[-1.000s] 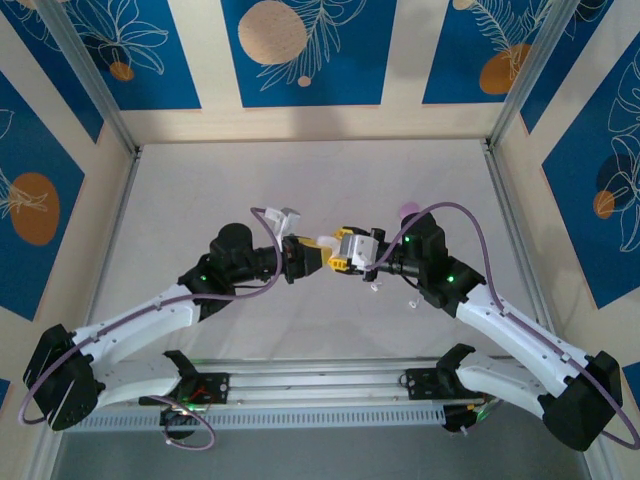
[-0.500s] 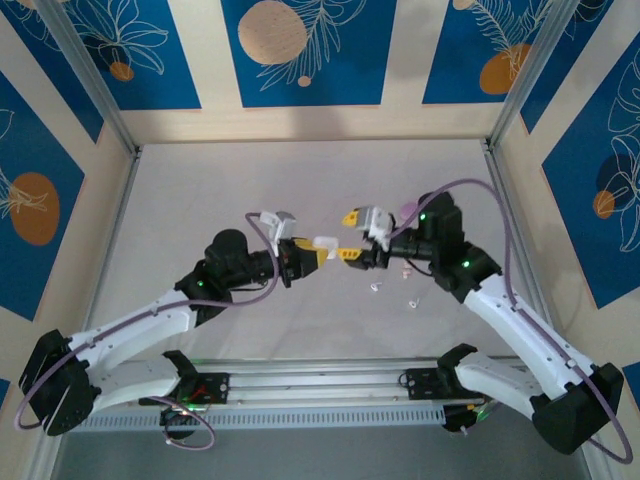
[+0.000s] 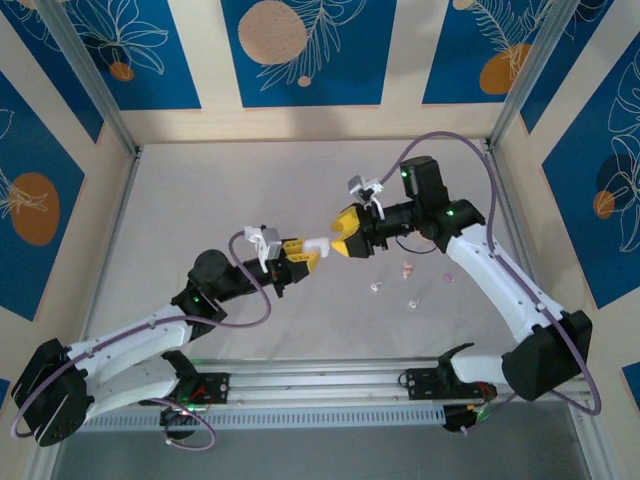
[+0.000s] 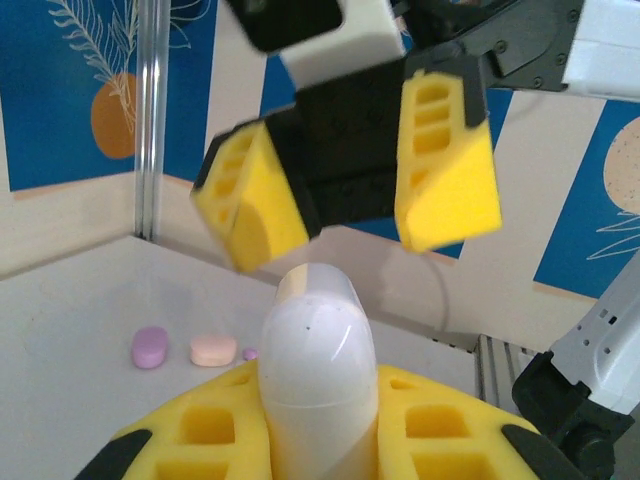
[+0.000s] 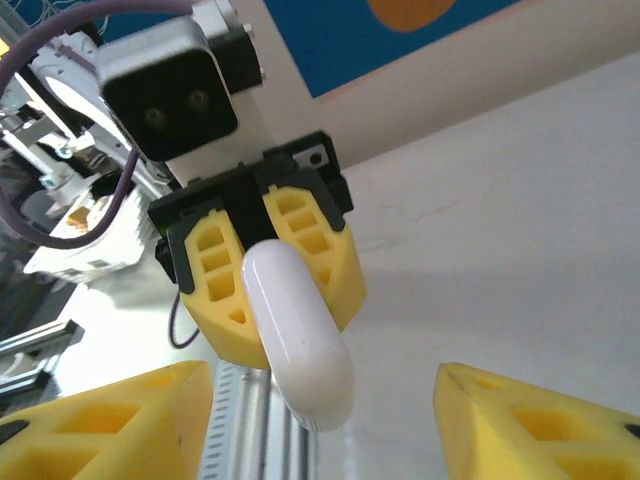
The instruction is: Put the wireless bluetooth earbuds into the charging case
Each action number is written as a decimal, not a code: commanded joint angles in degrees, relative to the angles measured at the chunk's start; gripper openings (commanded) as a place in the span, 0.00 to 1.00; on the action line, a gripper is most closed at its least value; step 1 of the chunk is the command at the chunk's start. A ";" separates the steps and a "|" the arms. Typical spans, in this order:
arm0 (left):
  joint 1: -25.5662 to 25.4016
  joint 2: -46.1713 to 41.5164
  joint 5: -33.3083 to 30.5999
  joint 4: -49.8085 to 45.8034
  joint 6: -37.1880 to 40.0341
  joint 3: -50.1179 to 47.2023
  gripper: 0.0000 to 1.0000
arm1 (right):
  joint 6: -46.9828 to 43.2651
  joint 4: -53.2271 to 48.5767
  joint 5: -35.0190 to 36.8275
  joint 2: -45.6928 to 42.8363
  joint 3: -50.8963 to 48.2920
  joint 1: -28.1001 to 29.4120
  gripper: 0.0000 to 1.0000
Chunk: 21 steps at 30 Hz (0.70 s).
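My left gripper [image 3: 308, 252] is shut on a white, pill-shaped charging case [image 3: 319, 245], lid closed, and holds it above the table's middle. In the left wrist view the case [image 4: 318, 375] stands upright between the yellow fingers [image 4: 190, 440]. My right gripper [image 3: 346, 240] faces it from the right, open, with its jaws apart on either side of the case's tip [image 5: 300, 340] and clear of it. Two tiny white earbuds [image 3: 375, 288] [image 3: 411, 303] lie on the table below the right arm.
A peach pebble case [image 4: 213, 350], a purple one [image 4: 149, 347] and a tiny purple piece [image 4: 250, 354] lie on the table to the right. From above I see a pink piece [image 3: 405, 268] and a purple speck [image 3: 447, 278]. Walls enclose the table.
My right gripper has opened wider and turned beside the white case. The left gripper keeps its hold and has turned.
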 commanded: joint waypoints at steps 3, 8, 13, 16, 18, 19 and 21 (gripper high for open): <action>-0.41 -1.07 1.11 5.88 1.68 -1.22 0.08 | 3.12 -2.55 2.94 2.00 3.04 2.13 0.59; -0.44 -1.24 0.66 6.69 1.40 -1.66 0.08 | 3.69 -0.56 4.21 2.80 2.88 3.18 0.57; -0.48 -0.90 0.63 8.15 0.11 -1.94 0.08 | 0.60 -0.47 5.69 2.34 1.78 3.98 0.57; -0.44 -0.89 0.45 8.74 -0.46 -2.28 0.08 | -0.92 0.28 6.01 1.75 0.85 4.25 0.57; -0.41 -0.98 0.89 8.78 -0.62 -2.28 0.08 | -0.52 1.60 7.33 1.37 0.21 4.33 0.57; -0.41 -1.02 1.07 8.70 -0.70 -2.37 0.08 | -0.22 2.28 8.20 1.18 -0.05 4.42 0.57; -0.42 -1.24 1.91 8.48 -0.66 -2.37 0.08 | 1.27 4.14 10.70 0.68 -0.45 4.42 0.55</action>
